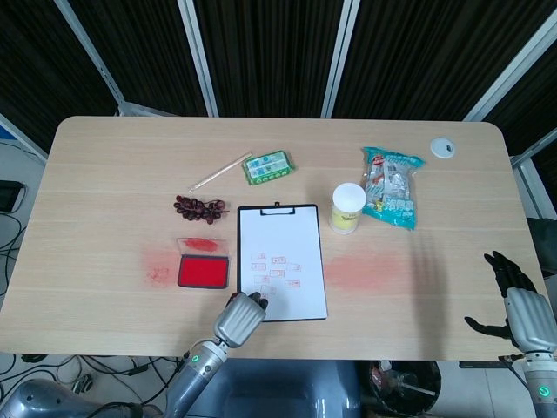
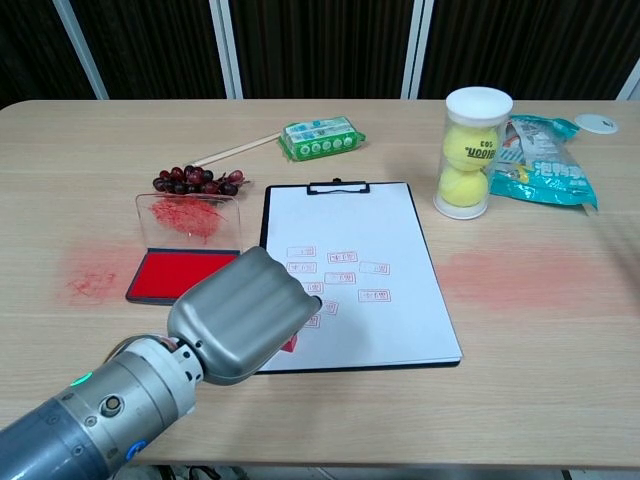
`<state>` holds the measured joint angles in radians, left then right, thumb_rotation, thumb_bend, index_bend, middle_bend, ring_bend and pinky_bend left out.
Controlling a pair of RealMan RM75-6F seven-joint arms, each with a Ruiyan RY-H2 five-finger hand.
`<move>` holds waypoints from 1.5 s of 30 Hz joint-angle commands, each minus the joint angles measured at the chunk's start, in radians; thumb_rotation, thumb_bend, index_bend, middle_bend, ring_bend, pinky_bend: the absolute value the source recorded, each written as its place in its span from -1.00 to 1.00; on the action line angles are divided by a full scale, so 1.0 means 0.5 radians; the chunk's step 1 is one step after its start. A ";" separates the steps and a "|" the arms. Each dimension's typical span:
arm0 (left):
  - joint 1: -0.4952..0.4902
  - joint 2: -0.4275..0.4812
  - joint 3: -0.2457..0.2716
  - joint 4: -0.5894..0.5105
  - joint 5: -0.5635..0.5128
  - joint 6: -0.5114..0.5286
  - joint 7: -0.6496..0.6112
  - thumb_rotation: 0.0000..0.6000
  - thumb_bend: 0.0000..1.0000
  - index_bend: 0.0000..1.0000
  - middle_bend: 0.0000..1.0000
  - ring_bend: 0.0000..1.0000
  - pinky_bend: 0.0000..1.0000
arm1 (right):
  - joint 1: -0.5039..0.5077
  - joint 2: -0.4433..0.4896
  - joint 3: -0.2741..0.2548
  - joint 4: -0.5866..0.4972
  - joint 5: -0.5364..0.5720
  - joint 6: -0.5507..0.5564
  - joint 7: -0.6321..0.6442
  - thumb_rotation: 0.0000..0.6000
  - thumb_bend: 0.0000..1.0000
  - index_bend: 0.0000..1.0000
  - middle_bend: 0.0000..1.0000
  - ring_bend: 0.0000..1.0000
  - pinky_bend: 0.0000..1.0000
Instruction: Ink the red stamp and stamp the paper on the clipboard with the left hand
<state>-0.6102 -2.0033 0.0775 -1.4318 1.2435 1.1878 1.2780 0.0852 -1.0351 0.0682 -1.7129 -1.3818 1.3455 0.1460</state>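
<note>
Red stamp (image 2: 291,343) in left hand (image 2: 240,312), pressed at the near-left corner of the paper (image 2: 350,275) on the clipboard (image 2: 337,186).
Left hand's fingers are curled around the stamp, only a red sliver showing under the knuckles; it looks down on the sheet, though actual contact is hidden. Paper already carries several red imprints mid-sheet, so inking looks done and stamping under way; lifting off is left. Ink pad (image 2: 178,273) lies open just left of the clipboard, toward the bench's near-left edge, lid up behind it. Right hand (image 1: 520,309) sits idle at the near-right edge, fingers spread, holding nothing.
</note>
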 commanded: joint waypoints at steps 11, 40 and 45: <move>-0.006 0.024 -0.053 -0.044 0.046 0.007 0.020 1.00 -0.06 0.46 0.59 0.91 1.00 | 0.000 0.000 -0.001 0.001 0.000 -0.001 0.003 1.00 -0.72 -1.00 -1.00 -1.00 -0.73; -0.013 0.226 -0.159 -0.326 0.122 0.077 0.056 1.00 -0.06 0.45 0.58 0.91 1.00 | -0.001 0.000 0.004 0.006 0.009 0.002 -0.002 1.00 -0.73 -1.00 -1.00 -1.00 -0.73; 0.018 0.384 -0.148 -0.457 0.155 0.126 0.000 1.00 -0.06 0.45 0.58 0.91 1.00 | -0.002 -0.003 0.003 0.004 0.007 0.005 -0.011 1.00 -0.73 -1.00 -1.00 -1.00 -0.73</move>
<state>-0.6079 -1.8317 0.0014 -1.6414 1.3137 1.2406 1.2893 0.0841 -1.0362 0.0698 -1.7107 -1.3780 1.3477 0.1409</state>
